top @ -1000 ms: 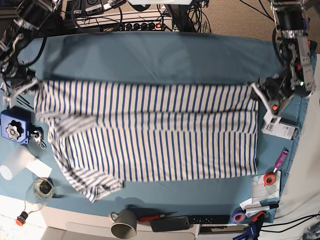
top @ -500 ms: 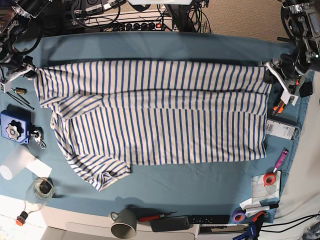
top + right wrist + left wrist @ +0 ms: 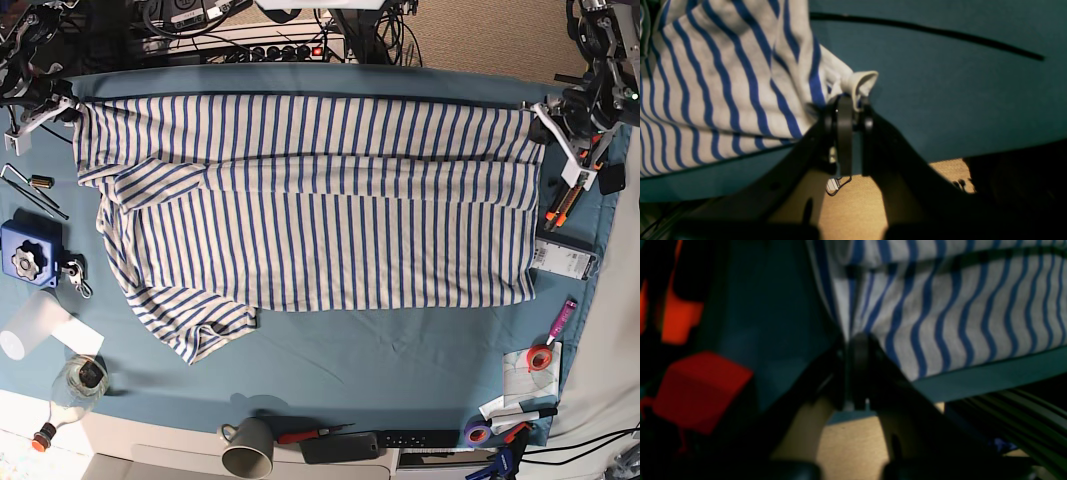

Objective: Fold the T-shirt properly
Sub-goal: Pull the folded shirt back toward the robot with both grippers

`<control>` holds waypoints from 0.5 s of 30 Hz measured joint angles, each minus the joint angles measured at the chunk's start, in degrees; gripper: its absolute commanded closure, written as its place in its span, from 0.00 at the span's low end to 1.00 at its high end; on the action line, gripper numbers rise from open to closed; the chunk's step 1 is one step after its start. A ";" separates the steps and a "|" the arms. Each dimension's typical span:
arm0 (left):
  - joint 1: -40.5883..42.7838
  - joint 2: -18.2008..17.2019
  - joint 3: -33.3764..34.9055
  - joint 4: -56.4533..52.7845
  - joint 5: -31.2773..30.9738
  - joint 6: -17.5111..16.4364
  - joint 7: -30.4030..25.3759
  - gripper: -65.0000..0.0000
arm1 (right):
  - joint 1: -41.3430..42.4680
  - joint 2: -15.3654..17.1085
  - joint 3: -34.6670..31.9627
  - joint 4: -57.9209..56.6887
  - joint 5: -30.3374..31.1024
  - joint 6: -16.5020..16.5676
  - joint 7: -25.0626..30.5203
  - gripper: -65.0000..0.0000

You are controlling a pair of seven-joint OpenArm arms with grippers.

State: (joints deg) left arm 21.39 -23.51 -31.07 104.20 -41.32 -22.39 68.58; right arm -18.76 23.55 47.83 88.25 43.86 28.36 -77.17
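Observation:
The T-shirt, cream with thin blue stripes, lies stretched sideways across the teal table cloth, its top edge near the table's far edge. A sleeve trails at the lower left. My left gripper is shut on the shirt's far right corner; its wrist view shows the jaws pinching the striped cloth at the left gripper. My right gripper is shut on the far left corner, with a bunched fold of the T-shirt poking out above the right gripper.
Left of the shirt lie a blue box, allen keys, a clear cup and a bottle. Along the front edge stand a grey mug, a remote and pens. Tape rolls, a card and tools lie on the right.
Both grippers carried the shirt's upper edge toward the table's far side. The whole shirt slid that way and spread out flatter.

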 measured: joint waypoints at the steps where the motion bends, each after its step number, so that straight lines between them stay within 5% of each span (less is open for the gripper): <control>1: 0.35 0.00 -0.92 0.00 -0.20 0.00 0.15 1.00 | -0.04 0.00 0.00 0.13 0.31 -0.02 -0.11 1.00; 15: 0.79 0.00 -5.49 0.04 -4.83 -1.49 1.44 1.00 | -0.31 -3.56 0.02 7.39 -2.47 0.02 -1.18 1.00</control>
State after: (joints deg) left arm 22.17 -23.51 -36.56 104.25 -46.15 -23.88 70.02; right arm -19.07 19.99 47.86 95.64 41.39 28.38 -78.35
